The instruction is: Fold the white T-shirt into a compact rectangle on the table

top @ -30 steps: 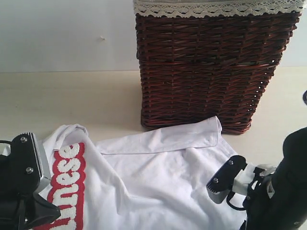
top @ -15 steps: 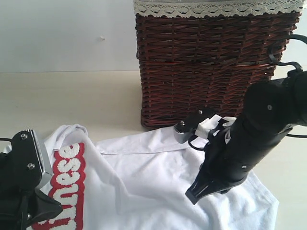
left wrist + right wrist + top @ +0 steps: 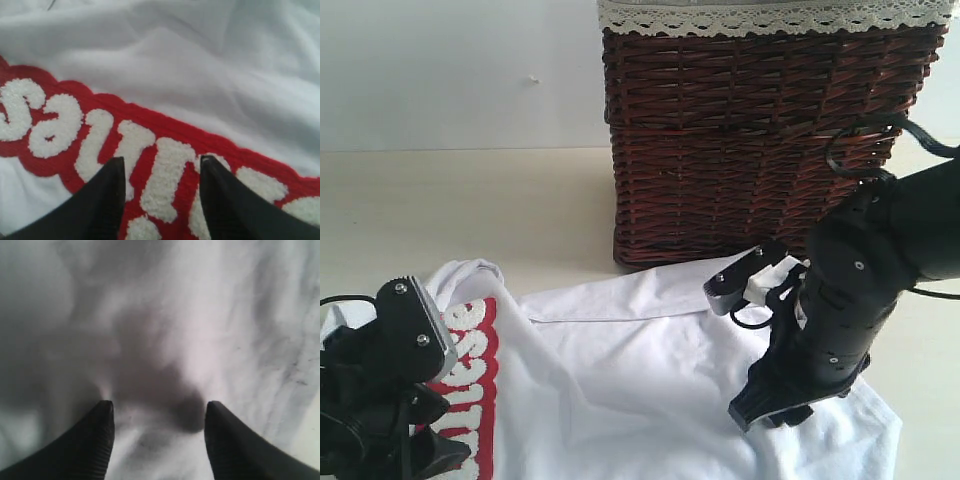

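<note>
The white T-shirt (image 3: 620, 385) lies rumpled on the table (image 3: 470, 210) in front of the basket, its red band with fuzzy white letters (image 3: 470, 345) at the left. My left gripper (image 3: 438, 452) hovers low over that band; in the left wrist view the left gripper (image 3: 161, 162) is open, with the letters (image 3: 165, 180) showing between the fingers. My right gripper (image 3: 770, 412) points down at the shirt's right part. In its wrist view the right gripper (image 3: 159, 407) stands open just above wrinkled white cloth (image 3: 165, 330), holding nothing.
A dark brown wicker basket (image 3: 750, 150) with a lace-edged liner (image 3: 770, 15) stands right behind the shirt, close to the right arm. Bare table stretches to the left of the basket, up to the white wall (image 3: 450, 70).
Both grippers have opened. The right arm swung up from the lower right toward the basket, then dropped its tips onto the shirt's right part. The left gripper tilted slightly over the red band.
</note>
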Robot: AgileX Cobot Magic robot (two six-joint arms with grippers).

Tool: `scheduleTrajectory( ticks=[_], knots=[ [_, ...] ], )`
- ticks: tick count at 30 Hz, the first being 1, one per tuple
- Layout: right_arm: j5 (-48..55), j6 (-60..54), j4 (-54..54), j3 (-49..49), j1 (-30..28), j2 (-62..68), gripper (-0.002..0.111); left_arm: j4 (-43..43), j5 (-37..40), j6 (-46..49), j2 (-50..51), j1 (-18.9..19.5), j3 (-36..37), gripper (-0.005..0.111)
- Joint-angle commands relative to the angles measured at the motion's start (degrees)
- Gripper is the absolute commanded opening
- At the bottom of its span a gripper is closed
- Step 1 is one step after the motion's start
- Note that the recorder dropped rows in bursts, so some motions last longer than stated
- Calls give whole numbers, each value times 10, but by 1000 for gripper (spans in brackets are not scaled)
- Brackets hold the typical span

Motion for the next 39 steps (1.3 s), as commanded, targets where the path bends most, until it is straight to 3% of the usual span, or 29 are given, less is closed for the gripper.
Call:
scheduleTrajectory(
  ticks=[1, 3, 5, 8, 11, 17, 22, 27, 30, 32, 33, 39],
  knots=[
    [-5, -53, 62, -2, -2, 33, 54, -10, -29, -5, 31, -4, -2, 47],
    [-8, -67, 73, -2, -2, 51, 49, -10, -29, -5, 36, -4, -3, 47],
    [-9, -87, 78, -2, -2, 66, 35, -11, -28, -5, 39, -4, -8, 47],
    [-10, -131, 116, -2, -2, 75, 2, -12, -27, -5, 39, -4, -14, 47],
    [-25, -202, 185, -8, -2, 75, 0, -14, -28, -5, 44, -4, -18, 47],
    [-35, -344, 363, -71, -2, 75, 0, -14, -30, -5, 80, -4, -20, 47],
    [-28, -381, 441, -140, -2, 75, 0, -18, -28, -5, 93, -4, -29, 47],
    [0, -365, 424, -192, -2, 78, 3, -18, -30, -5, 94, -4, -30, 47],
    [28, -351, 397, -197, -2, 90, 27, -18, -31, -5, 94, -4, -30, 47],
    [43, -316, 370, -197, -2, 96, 55, -18, -31, -5, 94, -4, -30, 47],
    [49, -284, 349, -197, -2, 96, 63, -18, -31, -5, 94, -4, -30, 47],
    [169, -168, 151, -189, -2, 66, 51, -18, -30, -5, 94, -4, -30, 47]
  ],
)
